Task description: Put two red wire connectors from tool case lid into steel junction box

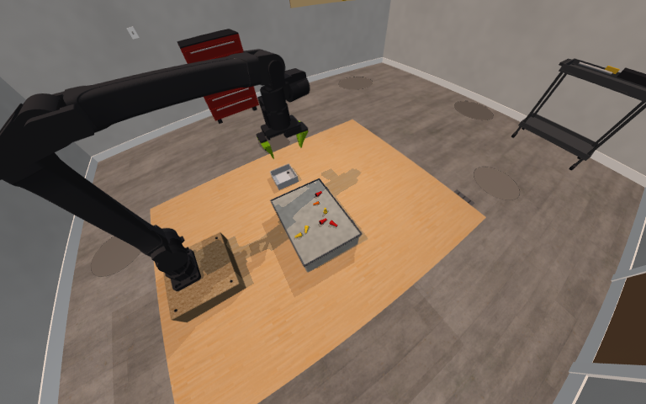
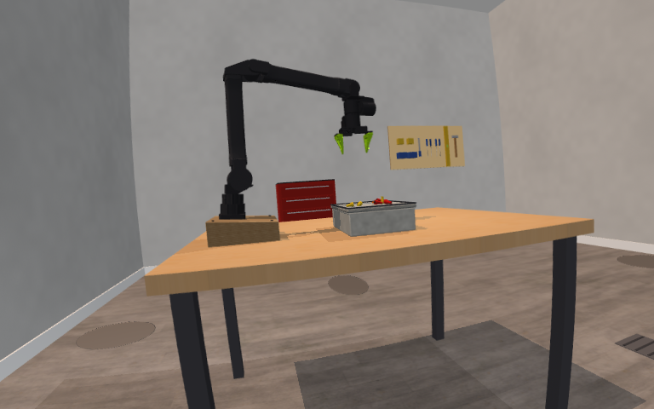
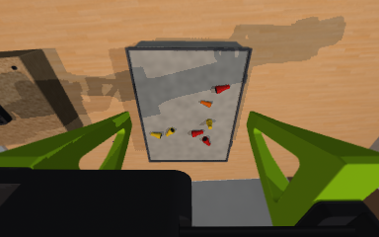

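Note:
The grey tool case [image 1: 314, 227] lies shut at the table's middle, and loose wire connectors rest on its lid. Three are red: one at the far end [image 1: 318, 194] and two close together [image 1: 323, 220] [image 1: 333, 223]. In the wrist view the reds show on the lid too [image 3: 222, 89] [image 3: 196, 132] [image 3: 206, 141]. An orange connector [image 1: 315, 203] and yellow connectors [image 1: 305, 229] lie among them. The small steel junction box [image 1: 284, 177] stands open-topped just beyond the case. My gripper [image 1: 286, 149] hangs high above the box, open and empty, and it also shows in the exterior view [image 2: 354, 151].
The arm's wooden base block [image 1: 204, 276] sits at the table's near left. A red tool cabinet [image 1: 219, 71] stands on the floor behind the table and a black rack [image 1: 585, 109] at the right wall. A tool board [image 2: 426, 146] hangs on the back wall.

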Controlling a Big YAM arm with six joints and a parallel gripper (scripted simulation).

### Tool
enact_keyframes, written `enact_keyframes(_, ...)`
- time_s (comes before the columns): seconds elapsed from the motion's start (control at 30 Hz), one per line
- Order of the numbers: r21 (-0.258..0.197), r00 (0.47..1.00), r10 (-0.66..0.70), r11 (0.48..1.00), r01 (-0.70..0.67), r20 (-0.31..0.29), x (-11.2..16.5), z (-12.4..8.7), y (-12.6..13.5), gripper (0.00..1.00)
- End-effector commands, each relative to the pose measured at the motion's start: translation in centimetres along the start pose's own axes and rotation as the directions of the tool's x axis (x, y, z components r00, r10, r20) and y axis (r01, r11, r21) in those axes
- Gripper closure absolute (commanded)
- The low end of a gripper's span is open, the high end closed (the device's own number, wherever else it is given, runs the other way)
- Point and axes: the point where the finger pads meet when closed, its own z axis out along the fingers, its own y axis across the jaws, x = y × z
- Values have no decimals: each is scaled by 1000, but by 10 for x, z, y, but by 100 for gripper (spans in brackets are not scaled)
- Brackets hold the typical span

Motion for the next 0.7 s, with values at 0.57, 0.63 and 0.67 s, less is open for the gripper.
enact_keyframes(0.57, -9, 1000, 5, 1000, -5, -4, 1, 1, -5, 100)
enact_keyframes(0.63, -9, 1000, 5, 1000, -5, -4, 1, 1, -5, 100)
enact_keyframes(0.67, -9, 1000, 5, 1000, -5, -4, 1, 1, -5, 100)
